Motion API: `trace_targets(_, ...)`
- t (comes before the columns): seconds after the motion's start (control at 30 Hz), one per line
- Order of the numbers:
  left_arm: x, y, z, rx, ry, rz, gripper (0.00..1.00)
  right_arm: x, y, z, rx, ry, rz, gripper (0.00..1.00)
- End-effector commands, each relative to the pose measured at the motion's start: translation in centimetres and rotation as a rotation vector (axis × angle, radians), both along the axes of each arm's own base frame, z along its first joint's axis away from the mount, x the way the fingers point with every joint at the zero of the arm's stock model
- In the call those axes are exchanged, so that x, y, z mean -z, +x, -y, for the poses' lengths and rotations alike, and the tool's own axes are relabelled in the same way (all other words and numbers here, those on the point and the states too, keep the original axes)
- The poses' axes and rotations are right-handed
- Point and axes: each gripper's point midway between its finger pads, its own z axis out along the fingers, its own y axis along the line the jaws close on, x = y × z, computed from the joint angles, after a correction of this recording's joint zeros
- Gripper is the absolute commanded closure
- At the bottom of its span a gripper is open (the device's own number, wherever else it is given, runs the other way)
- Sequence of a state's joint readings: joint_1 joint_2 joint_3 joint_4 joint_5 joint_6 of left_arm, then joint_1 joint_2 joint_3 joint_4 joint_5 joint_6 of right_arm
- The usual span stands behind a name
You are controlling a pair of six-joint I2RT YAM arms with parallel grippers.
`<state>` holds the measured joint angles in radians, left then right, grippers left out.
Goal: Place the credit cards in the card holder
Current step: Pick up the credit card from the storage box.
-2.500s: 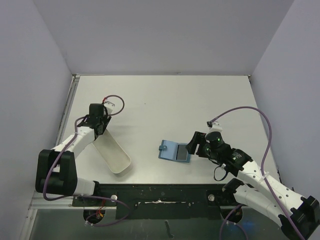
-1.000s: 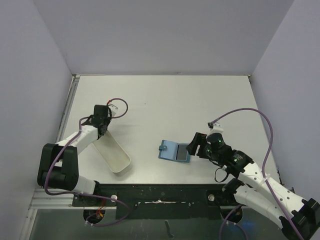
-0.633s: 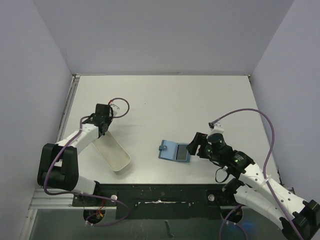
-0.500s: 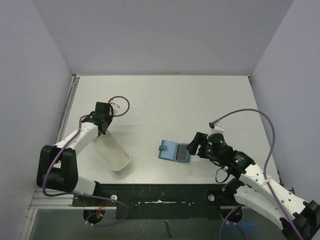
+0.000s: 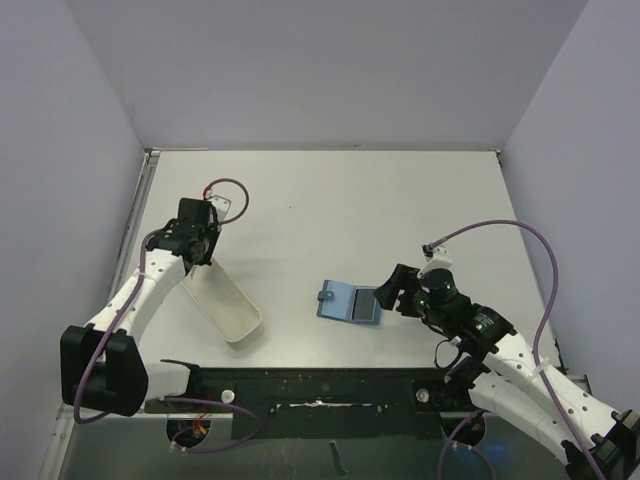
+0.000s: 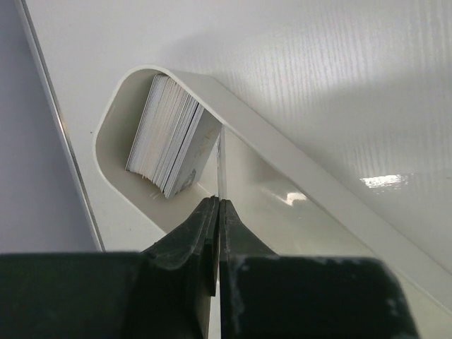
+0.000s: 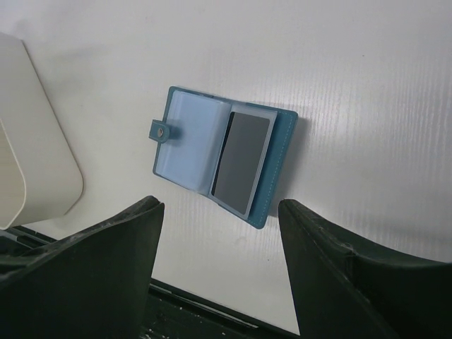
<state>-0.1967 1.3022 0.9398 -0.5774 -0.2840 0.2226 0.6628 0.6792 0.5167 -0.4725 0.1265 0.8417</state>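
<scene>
The credit cards (image 6: pixel 169 134) stand as a whitish stack on edge at the rounded end of the white tray (image 6: pixel 296 152). One thin card (image 6: pixel 220 162), seen edge-on, sticks up from my left gripper (image 6: pixel 219 205), which is shut on it just in front of the stack. In the top view the left gripper (image 5: pixel 202 260) is over the tray's far end. The teal card holder (image 7: pixel 191 145) lies open on the table with a dark card (image 7: pixel 241 162) in its right pocket. My right gripper (image 7: pixel 219 206) hovers open just near of it, and the right gripper (image 5: pixel 387 292) sits at the card holder's (image 5: pixel 350 301) right edge.
The white oblong tray (image 5: pixel 228 305) lies slanted at the left of the table, and its near corner (image 7: pixel 28 141) shows in the right wrist view. A dark rail (image 5: pixel 320 385) runs along the table's near edge. Purple cables loop from both wrists.
The left jaws have closed onto a single card at the tray's far end, and the left wrist has shifted slightly up and left. The right arm has barely moved.
</scene>
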Motion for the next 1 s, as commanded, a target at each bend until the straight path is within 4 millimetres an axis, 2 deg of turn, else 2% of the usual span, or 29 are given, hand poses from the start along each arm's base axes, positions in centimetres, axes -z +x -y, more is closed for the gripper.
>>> trace_targets(0.0,-4.2,0.5,2.2,-0.04,-0.182,0.135,1.0,-2.4,0.6,-0.8,-0.027,0.044,0.087,0.33)
trace_targets(0.17,-6.9,0.6,4.8,-0.028,-0.358,0.202,1.0,-4.2,0.9,-1.7,-0.064,0.071,0.119,0.34)
trace_targets(0.27,-8.3,0.0,6.9,0.021,-0.481,0.21,1.0,-5.0,1.2,-2.1,-0.066,0.096,0.133,0.34)
trace_targets(0.47,-10.9,-1.4,8.0,0.049,-0.574,0.273,1.0,-6.8,1.7,-3.5,-0.09,0.168,0.171,0.35)
trace_targets(0.6,-12.7,-2.8,9.5,0.111,-0.677,0.314,1.0,-8.5,2.3,-5.5,-0.146,0.235,0.202,0.35)
trace_targets(0.7,-14.3,-4.0,11.5,0.163,-0.814,0.337,1.0,-9.9,2.7,-7.3,-0.194,0.304,0.223,0.37)
trace_targets(0.87,-16.5,-5.7,14.8,0.261,-1.049,0.336,1.0,-13.4,3.3,-10.8,-0.29,0.453,0.291,0.38)
trace_targets(0.97,-17.3,-6.1,15.8,0.289,-1.139,0.33,1.0,-15.5,3.6,-12.8,-0.341,0.528,0.329,0.38)
